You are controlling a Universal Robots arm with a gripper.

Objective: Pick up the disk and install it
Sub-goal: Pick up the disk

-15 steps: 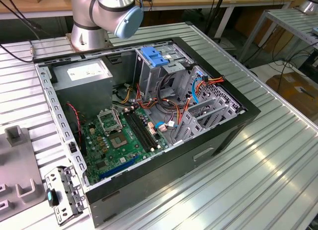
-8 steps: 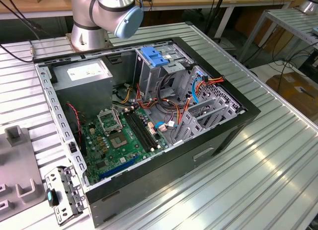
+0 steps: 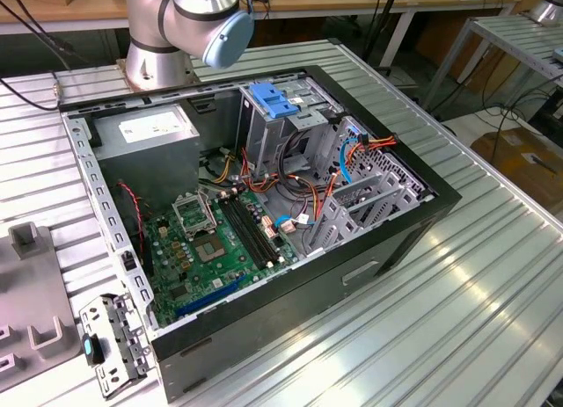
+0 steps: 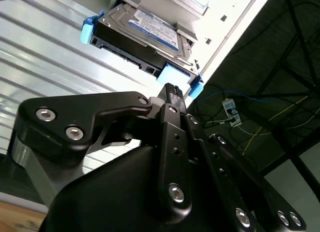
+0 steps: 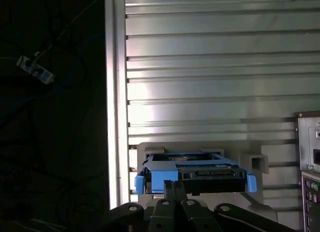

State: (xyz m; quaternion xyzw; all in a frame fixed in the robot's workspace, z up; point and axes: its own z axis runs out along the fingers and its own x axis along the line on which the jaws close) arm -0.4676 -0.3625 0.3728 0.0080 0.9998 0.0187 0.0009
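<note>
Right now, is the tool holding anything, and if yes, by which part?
It cannot be told. The tool is at the blue end of the disk, which lies in a grey holder, but whether it has a hold does not show.

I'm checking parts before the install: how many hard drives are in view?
1. The disk lies on a grey holder on the ribbed table in both wrist views, just ahead of the gripper. The drive cage in the exterior view could hide another.

Exterior view: elevated, oblique, set back above the open black computer case. Both wrist views look along the black gripper, close upon the silver blue-railed disk.
</note>
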